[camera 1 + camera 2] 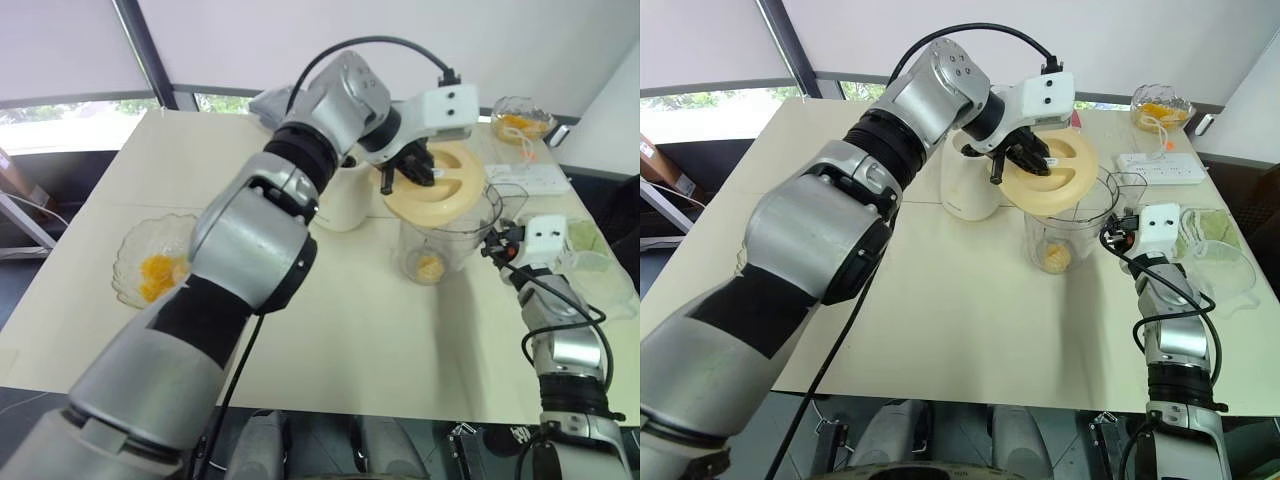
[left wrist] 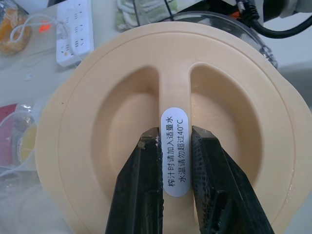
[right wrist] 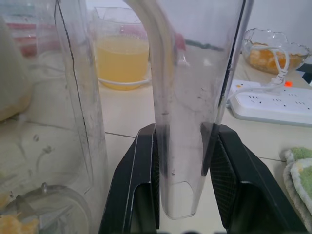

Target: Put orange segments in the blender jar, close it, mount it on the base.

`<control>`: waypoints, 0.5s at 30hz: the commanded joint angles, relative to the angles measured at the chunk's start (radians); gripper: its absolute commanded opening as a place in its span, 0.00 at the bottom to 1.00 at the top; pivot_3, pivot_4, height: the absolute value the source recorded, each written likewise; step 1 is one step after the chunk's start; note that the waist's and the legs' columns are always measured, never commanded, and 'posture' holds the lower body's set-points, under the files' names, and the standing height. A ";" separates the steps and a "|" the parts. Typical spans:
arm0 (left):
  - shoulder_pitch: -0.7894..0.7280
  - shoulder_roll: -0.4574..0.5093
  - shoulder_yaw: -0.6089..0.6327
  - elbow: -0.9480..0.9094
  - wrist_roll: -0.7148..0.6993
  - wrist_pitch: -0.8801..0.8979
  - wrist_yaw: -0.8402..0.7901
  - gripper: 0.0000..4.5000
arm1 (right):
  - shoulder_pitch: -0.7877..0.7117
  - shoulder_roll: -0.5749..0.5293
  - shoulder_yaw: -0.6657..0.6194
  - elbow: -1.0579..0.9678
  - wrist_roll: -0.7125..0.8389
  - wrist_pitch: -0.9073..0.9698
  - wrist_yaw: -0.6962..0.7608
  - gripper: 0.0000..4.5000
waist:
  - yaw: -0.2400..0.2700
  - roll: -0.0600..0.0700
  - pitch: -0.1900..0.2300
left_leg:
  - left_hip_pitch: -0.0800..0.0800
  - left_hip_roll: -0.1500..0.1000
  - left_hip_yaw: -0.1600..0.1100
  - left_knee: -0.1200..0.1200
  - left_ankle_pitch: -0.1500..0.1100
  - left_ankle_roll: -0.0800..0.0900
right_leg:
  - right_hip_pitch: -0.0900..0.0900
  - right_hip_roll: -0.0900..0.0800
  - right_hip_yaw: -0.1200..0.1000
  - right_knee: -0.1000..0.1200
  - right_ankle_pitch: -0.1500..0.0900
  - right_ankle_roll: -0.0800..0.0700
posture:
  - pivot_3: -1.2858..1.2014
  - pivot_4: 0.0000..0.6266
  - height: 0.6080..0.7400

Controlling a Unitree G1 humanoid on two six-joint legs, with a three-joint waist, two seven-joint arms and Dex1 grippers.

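Segments (image 1: 1056,258) in jar (image 1: 1072,232), left end effector (image 2: 174,156) clamps lid (image 1: 1050,175) tilted over rim, right end effector (image 3: 185,151) pinches jar handle; closing and base (image 1: 968,180) mount pending

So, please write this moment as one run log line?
left claw: shut on cream round lid, over clear plastic blender jar | right claw: shut on jar handle | orange segments: in jar | jar: on table

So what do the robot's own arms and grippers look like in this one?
Both arms are built of rounded silver-grey metal shells with black joint bands and black sections between them. A white boxy module with small dark dots sits at each wrist, and a black cable loops to each. The left gripper and the right gripper each have two black, wedge-shaped fingers with ribbed inner pads.
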 commanded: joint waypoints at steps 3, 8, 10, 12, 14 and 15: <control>-0.027 0.000 0.035 -0.019 -0.031 0.031 -0.024 0.05 | 0.058 0.083 -0.019 -0.209 0.012 0.041 -0.100 0.20 | -0.003 0.000 0.000 | 0.000 0.000 0.000 0.000 0.000 0.000 | 0.000 0.000 0.000 0.000 0.000 0.000 | 0.52 0.24 1.00; -0.040 -0.001 0.059 -0.021 -0.054 0.088 -0.064 0.05 | 0.116 0.240 0.020 -0.390 0.005 0.064 -0.223 0.20 | -0.007 0.001 0.001 | 0.000 0.000 -0.001 0.000 0.000 0.000 | -0.002 0.001 0.000 0.001 0.000 0.000 | 0.52 0.24 1.00; -0.040 0.000 0.063 -0.022 -0.057 0.099 -0.077 0.05 | 0.120 0.287 0.037 -0.431 0.002 0.070 -0.250 0.20 | -0.008 0.002 0.001 | -0.001 0.001 -0.001 0.000 0.000 0.000 | -0.002 0.001 0.000 0.002 0.000 0.000 | 0.52 0.24 1.00; -0.040 0.000 0.065 -0.023 -0.062 0.109 -0.086 0.05 | 0.117 0.316 0.057 -0.456 -0.014 0.074 -0.270 0.20 | -0.007 0.002 0.001 | -0.001 0.001 0.000 0.000 0.000 0.000 | -0.002 0.001 0.000 0.002 0.000 0.000 | 0.52 0.24 1.00; -0.040 0.001 0.064 -0.025 -0.065 0.115 -0.094 0.05 | 0.107 0.326 0.076 -0.459 -0.039 0.077 -0.284 0.20 | -0.007 0.002 0.001 | -0.001 0.001 0.000 0.000 0.000 0.000 | -0.002 0.001 0.000 0.001 0.000 0.000 | 0.52 0.24 1.00; -0.036 0.001 0.058 -0.026 -0.062 0.109 -0.101 0.05 | 0.102 0.328 0.085 -0.456 -0.047 0.077 -0.287 0.20 | -0.006 0.002 0.001 | -0.001 0.001 0.000 0.000 0.000 0.000 | -0.002 0.001 0.000 0.001 0.000 0.000 | 0.52 0.24 1.00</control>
